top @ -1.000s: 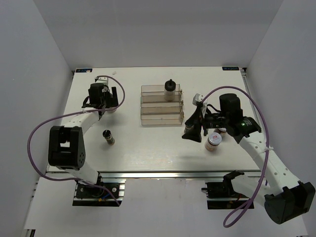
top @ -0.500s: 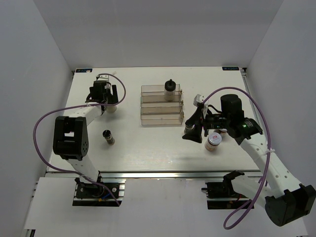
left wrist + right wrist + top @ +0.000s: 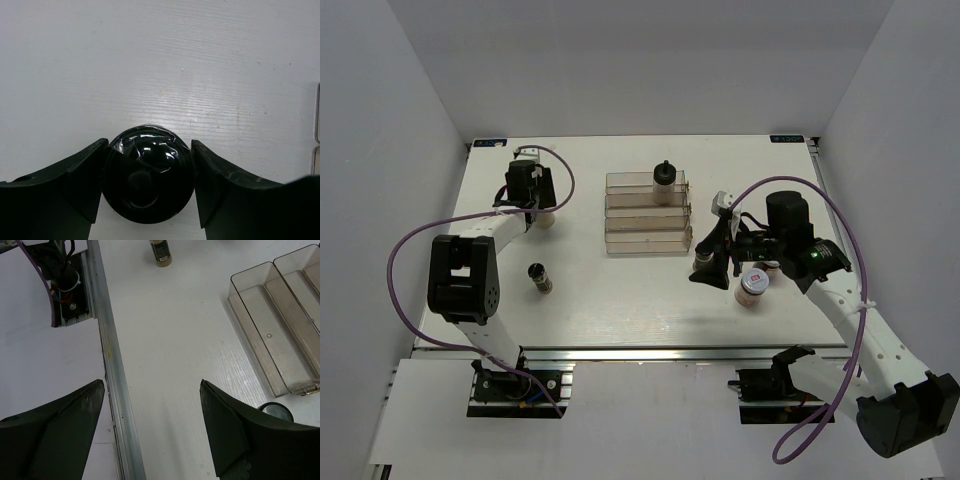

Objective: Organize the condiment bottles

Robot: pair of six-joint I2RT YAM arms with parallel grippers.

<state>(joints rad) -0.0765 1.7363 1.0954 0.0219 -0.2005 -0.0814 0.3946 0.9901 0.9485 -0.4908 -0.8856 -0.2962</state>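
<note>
My left gripper (image 3: 541,198) stands over a pale condiment bottle (image 3: 546,220) at the table's back left. In the left wrist view its jaws (image 3: 149,145) press both sides of that bottle's shiny black knob cap (image 3: 147,172). Upright on the near left stands a dark bottle (image 3: 539,278), also seen as the dark bottle (image 3: 161,252) in the right wrist view. A knob-topped bottle (image 3: 664,182) stands on the clear rack (image 3: 647,232). My right gripper (image 3: 712,262) is open over bare table, a black-capped bottle (image 3: 276,411) beside its right finger. A white-lidded jar (image 3: 752,285) stands close by.
The table's near metal rail (image 3: 111,370) runs under the right gripper's left finger. The rack's empty lower trays (image 3: 272,335) lie to the right in the right wrist view. Another small jar (image 3: 771,266) is partly hidden behind the right arm.
The left gripper's jaws have narrowed onto the pale bottle's black cap, and the left arm's elbow swung in earlier. The right arm has stayed still.
</note>
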